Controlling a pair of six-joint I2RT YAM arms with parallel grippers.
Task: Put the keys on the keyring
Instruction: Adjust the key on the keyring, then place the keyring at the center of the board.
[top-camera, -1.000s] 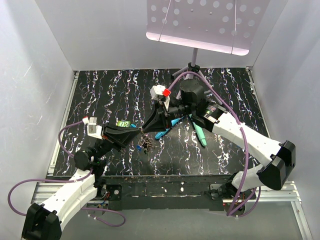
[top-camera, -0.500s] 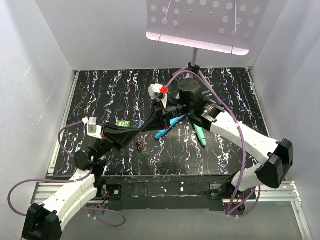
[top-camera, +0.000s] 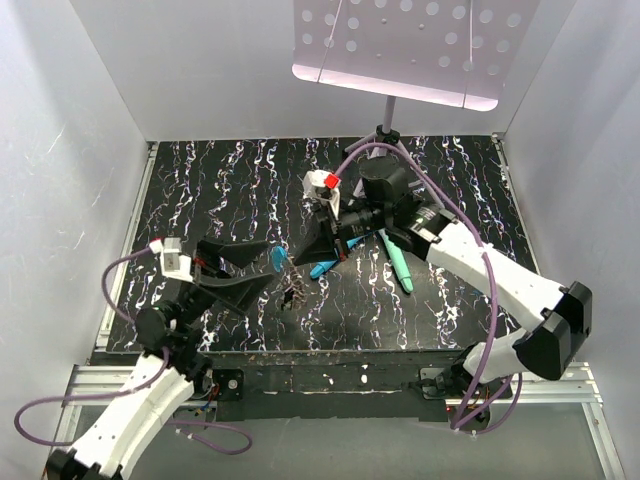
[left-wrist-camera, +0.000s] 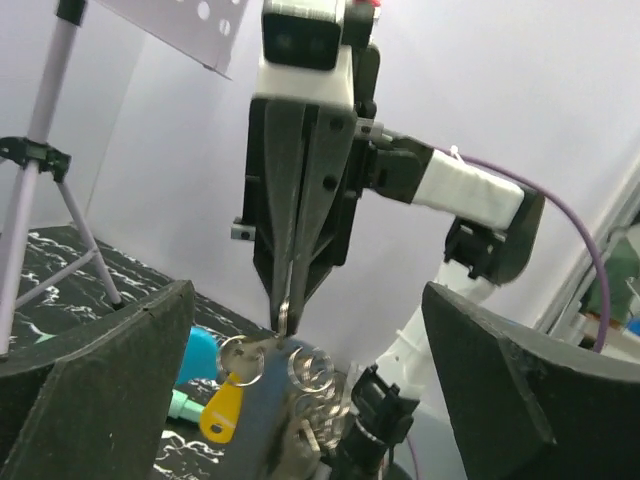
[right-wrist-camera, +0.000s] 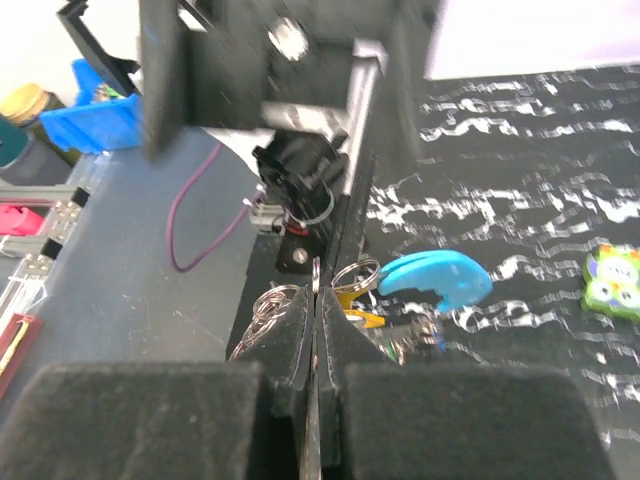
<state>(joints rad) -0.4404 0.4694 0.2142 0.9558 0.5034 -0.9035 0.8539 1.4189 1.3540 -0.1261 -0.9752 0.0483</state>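
Note:
The keyring hangs as a bunch of grey metal rings (left-wrist-camera: 312, 368) with a bright blue curved section (top-camera: 277, 258) (right-wrist-camera: 435, 280). My right gripper (top-camera: 299, 263) (right-wrist-camera: 317, 292) points nearly sideways and is shut on one thin metal ring of it (left-wrist-camera: 284, 316). A yellow-headed key (left-wrist-camera: 222, 410) (right-wrist-camera: 357, 300) dangles from a ring, and more keys (top-camera: 293, 293) hang in a dark cluster high above the mat. My left gripper (top-camera: 262, 265) (left-wrist-camera: 308, 330) stands wide open, its fingers (left-wrist-camera: 100, 400) either side of the bunch and touching nothing.
Two teal sticks (top-camera: 324, 268) (top-camera: 400, 266) lie on the black marbled mat (top-camera: 200, 180) behind the right gripper. A small green tag (right-wrist-camera: 612, 280) lies farther out on the mat. A perforated white plate on a tripod (top-camera: 400, 50) stands at the back.
My left gripper has opened wide and drawn back a little toward the left. The right gripper has shut fully on a ring, and the bunch now hangs from it alone.

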